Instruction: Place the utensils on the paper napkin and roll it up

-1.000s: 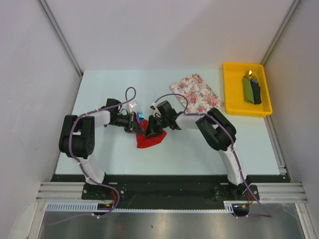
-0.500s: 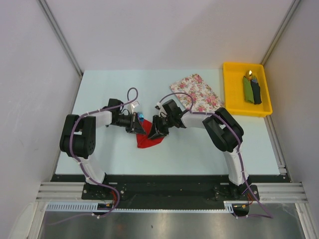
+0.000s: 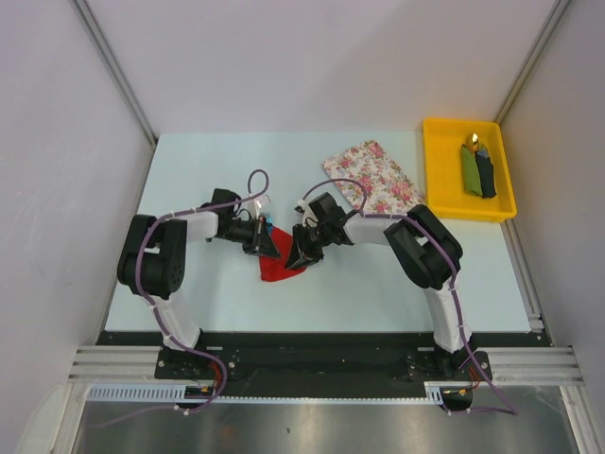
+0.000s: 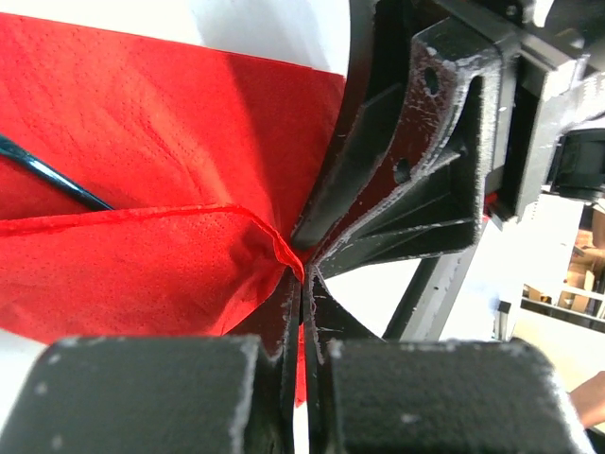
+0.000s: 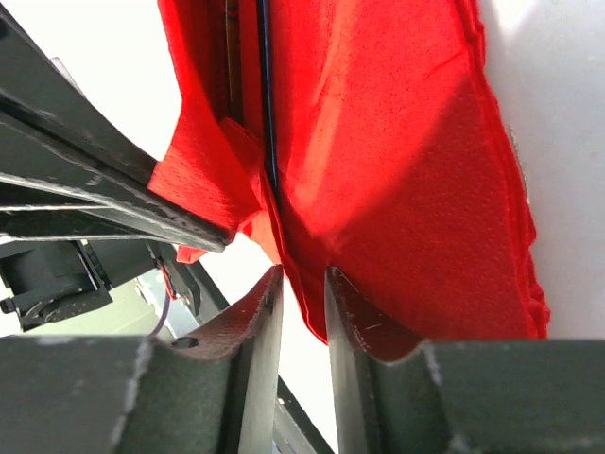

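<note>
The red paper napkin (image 3: 278,270) lies folded on the table between both grippers. My left gripper (image 3: 270,245) is shut on a folded edge of the napkin (image 4: 142,113), and red shows between its jaws (image 4: 304,284). My right gripper (image 3: 302,253) sits at the napkin's right side. Its jaws (image 5: 302,279) stand a narrow gap apart, with an edge of the napkin (image 5: 397,142) hanging between them. Thin utensils lie inside the fold. A dark blue one (image 4: 52,178) shows in the left wrist view, and a blue one (image 5: 266,95) beside a darker one in the right wrist view. A blue tip (image 3: 268,225) pokes out.
A floral cloth (image 3: 373,176) lies at the back right of the table. A yellow tray (image 3: 434,175) at the far right holds a green and a dark roll (image 3: 477,170). The right gripper's body fills the right of the left wrist view (image 4: 444,142).
My left gripper has come down slightly, over the napkin's top edge. My right gripper has shifted slightly. The visible red area of the napkin has shrunk.
</note>
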Tool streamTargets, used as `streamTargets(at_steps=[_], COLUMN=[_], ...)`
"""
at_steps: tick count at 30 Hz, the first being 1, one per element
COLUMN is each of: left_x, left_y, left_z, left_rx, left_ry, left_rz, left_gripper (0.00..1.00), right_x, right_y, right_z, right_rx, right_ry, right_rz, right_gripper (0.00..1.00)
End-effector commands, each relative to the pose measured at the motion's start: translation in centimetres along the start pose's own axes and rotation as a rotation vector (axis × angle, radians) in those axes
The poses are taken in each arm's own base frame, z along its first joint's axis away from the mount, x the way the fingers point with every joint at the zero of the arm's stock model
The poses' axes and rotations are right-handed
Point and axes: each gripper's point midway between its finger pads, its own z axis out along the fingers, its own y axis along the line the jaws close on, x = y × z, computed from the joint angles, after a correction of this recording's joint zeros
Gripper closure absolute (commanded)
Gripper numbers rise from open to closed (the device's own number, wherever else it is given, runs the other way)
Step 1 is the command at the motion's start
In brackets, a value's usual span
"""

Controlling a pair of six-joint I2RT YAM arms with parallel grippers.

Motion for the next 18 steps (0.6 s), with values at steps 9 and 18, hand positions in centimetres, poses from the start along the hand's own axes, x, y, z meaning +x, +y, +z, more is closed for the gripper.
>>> streamTargets(at_steps=[9,18], left_x=[0.3,0.8], left_y=[0.6,1.0], left_z=[1.8,2.1], left_rx=[-0.022,-0.022], left_ry=[0.027,0.038], left_rz=[0.005,-0.033], left_gripper=[0.90,0.42], right_x=[-1.0,-1.5], right_y=[0.8,1.3], right_z=[0.0,-1.2], right_rx=[-0.014,-0.031], right_ry=[-0.021,-0.043], right_rz=[-0.036,0.000], right_gripper=[0.71,0.57])
